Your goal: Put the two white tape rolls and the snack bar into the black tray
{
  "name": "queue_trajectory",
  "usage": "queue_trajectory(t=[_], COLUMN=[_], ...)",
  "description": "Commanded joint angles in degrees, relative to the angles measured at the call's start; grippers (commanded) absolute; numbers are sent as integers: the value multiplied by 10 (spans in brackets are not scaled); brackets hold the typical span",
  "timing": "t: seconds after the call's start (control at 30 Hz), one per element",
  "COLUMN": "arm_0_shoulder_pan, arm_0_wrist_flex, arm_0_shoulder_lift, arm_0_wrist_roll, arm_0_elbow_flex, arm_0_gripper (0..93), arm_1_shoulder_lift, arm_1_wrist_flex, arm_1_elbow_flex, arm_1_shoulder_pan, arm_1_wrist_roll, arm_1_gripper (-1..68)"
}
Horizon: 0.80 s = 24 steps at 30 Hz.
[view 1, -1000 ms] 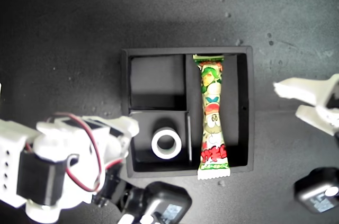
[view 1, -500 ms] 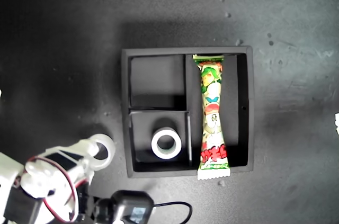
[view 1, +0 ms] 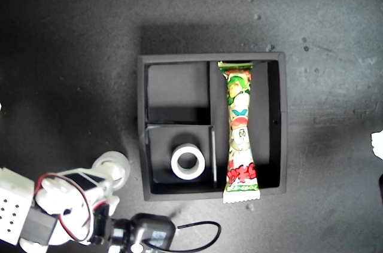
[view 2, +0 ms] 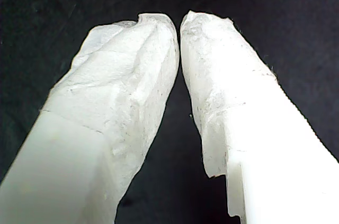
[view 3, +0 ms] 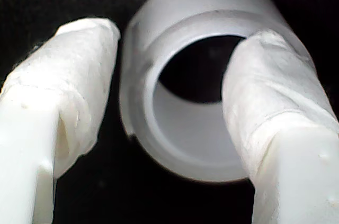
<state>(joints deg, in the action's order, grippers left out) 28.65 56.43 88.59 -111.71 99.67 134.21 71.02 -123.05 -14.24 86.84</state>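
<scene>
The black tray [view 1: 143, 121] lies in the middle of the exterior view. The snack bar [view 1: 239, 130] lies in its long compartment, one crimped end over the near wall. One white tape roll [view 1: 188, 162] lies flat in a small compartment. The other white tape roll [view 1: 112, 165] [view 3: 185, 102] sits tilted on the mat outside the tray's corner, at the tip of my second arm [view 1: 66, 205]. My second gripper [view 3: 175, 38] is open, one finger beside the roll's outer wall and the other across its hole. My first gripper [view 2: 177, 23] is shut on nothing over dark mat.
A dark mat [view 1: 72, 55] covers the whole surface around the tray. A white piece of an arm [view 1: 377, 144] shows at the exterior view's right edge. A black camera with a cable [view 1: 152, 235] hangs at the bottom of the exterior view.
The arm at the exterior view's lower left drew back from the tray's wall, uncovering the outside roll, which now looks tilted. The open gripper at the right edge withdrew almost out of the picture.
</scene>
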Motion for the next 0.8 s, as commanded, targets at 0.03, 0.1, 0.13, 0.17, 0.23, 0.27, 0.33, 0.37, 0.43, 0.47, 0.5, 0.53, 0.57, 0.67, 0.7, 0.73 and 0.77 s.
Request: queue_trajectory(t=[0.03,0.1,0.13,0.17,0.23,0.27,0.33,0.37,0.43,0.47,0.5,0.53,0.57,0.67,0.7,0.73,0.77], arm_0_shoulder_pan=[9,8,7,7,8,8,9,10,11,12,14,16,18,21,22,22,22], arm_0_wrist_flex=[-20,-26,-29,-29,-29,-29,-25,-18,-11,-6,0,4,9,28,33,33,33], arm_0_shoulder_lift=[-11,-18,-20,-22,-21,-19,-13,-11,-4,0,4,8,11,15,15,15,15], arm_0_wrist_roll=[-26,-28,-31,-33,-34,-34,-32,-33,-38,-40,-43,-46,-49,-51,-52,-53,-54], arm_0_elbow_flex=[5,9,11,12,13,13,12,11,16,17,17,17,16,4,2,2,2], arm_0_gripper=[154,155,156,156,156,155,153,152,151,150,149,148,147,146,145,145,145], arm_1_shoulder_lift=[14,14,14,14,14,14,14,14,14,14,14,14,14,14,14,14,14], arm_1_wrist_flex=[-12,-17,-20,-21,-23,-23,-23,-24,-25,-25,-25,-25,-26,-30,-31,-31,-32], arm_1_elbow_flex=[2,2,2,1,-1,-1,-2,-2,0,1,1,-1,-2,-3,-3,-3,-3], arm_1_shoulder_pan=[-4,-7,-8,-8,-9,-9,-9,-9,-10,-10,-10,-10,-10,-11,-11,-11,-11], arm_1_wrist_roll=[1,-4,-9,-11,-13,-14,-16,-17,-20,-21,-21,-21,-21,-22,-23,-24,-24], arm_1_gripper=[-1,-1,-1,-1,-1,-1,-1,-1,-1,-1,-1,-1,-1,-1,-1,-1,-1])
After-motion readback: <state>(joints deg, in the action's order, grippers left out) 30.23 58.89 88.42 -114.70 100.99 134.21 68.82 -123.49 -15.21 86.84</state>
